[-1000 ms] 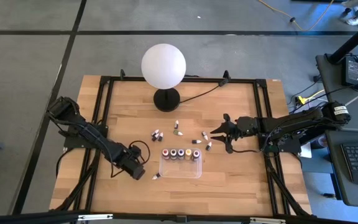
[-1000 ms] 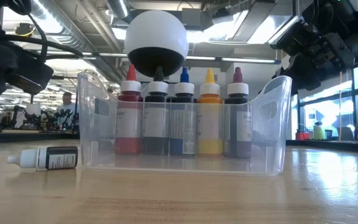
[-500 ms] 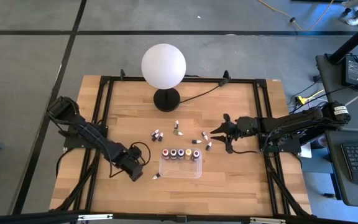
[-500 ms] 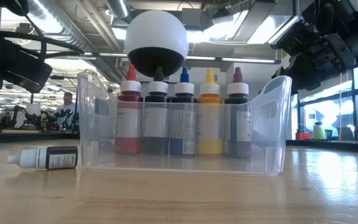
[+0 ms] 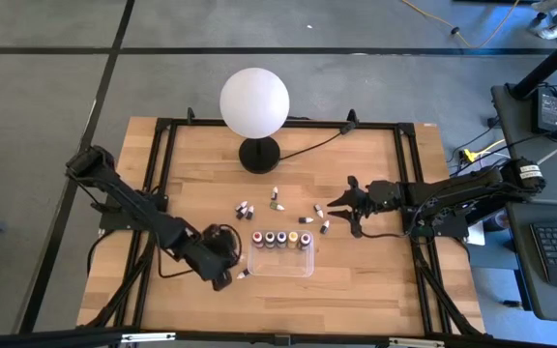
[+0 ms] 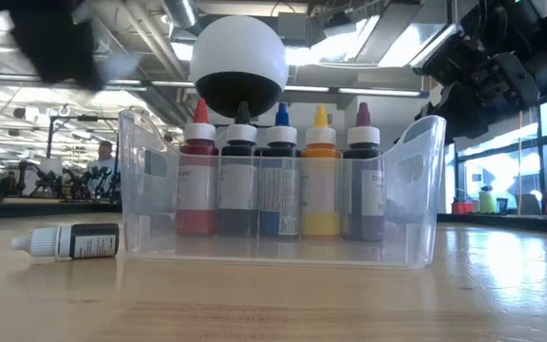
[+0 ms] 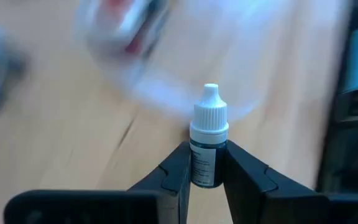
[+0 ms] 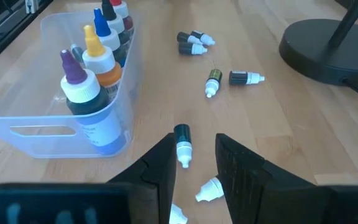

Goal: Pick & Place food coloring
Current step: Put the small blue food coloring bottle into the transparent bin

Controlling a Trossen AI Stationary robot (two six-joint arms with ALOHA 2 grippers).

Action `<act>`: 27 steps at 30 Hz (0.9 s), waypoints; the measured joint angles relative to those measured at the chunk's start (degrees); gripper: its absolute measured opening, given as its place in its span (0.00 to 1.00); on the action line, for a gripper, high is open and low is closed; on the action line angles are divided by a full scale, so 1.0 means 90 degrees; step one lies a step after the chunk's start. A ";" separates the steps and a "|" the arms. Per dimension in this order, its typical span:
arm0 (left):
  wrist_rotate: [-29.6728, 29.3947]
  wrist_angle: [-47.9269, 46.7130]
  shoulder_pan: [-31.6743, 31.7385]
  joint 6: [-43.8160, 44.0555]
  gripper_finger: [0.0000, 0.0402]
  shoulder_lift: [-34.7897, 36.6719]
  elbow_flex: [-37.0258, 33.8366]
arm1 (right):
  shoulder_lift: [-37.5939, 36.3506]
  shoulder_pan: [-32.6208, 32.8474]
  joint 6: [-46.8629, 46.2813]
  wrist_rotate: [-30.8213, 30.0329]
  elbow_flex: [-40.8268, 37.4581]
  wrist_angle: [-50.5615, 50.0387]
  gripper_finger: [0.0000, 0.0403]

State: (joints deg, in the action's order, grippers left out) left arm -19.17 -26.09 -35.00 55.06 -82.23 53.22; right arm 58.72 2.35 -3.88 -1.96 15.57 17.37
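One dropper bottle (image 7: 208, 146), seemingly dark-bodied, clamped in left tool (image 7: 205, 167).

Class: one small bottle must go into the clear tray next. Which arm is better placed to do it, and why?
Left. The left gripper is already shut on a small dropper bottle just beside the clear tray. The right gripper is open, holding nothing.

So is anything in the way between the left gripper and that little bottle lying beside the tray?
Nothing visible. The left gripper already has its fingers either side of the dropper bottle, next to the clear tray.
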 joint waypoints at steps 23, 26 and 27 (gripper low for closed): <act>0.0074 0.1968 0.0829 -0.3204 0.20 -0.2049 0.0498 | 0.0002 -0.0021 -0.0182 0.0002 0.0000 -0.0009 0.29; -0.0014 0.1994 0.0831 -0.3203 0.22 -0.2136 0.0499 | 0.0002 -0.0021 -0.0185 0.0005 0.0000 -0.0008 0.29; -0.0023 0.1978 0.0831 -0.3204 0.23 -0.2141 0.0499 | 0.0002 -0.0021 -0.0211 0.0007 0.0000 -0.0010 0.29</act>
State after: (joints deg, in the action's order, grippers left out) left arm -19.38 -8.28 -27.53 26.22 -101.49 57.71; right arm 58.74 2.15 -5.78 -1.89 15.57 17.28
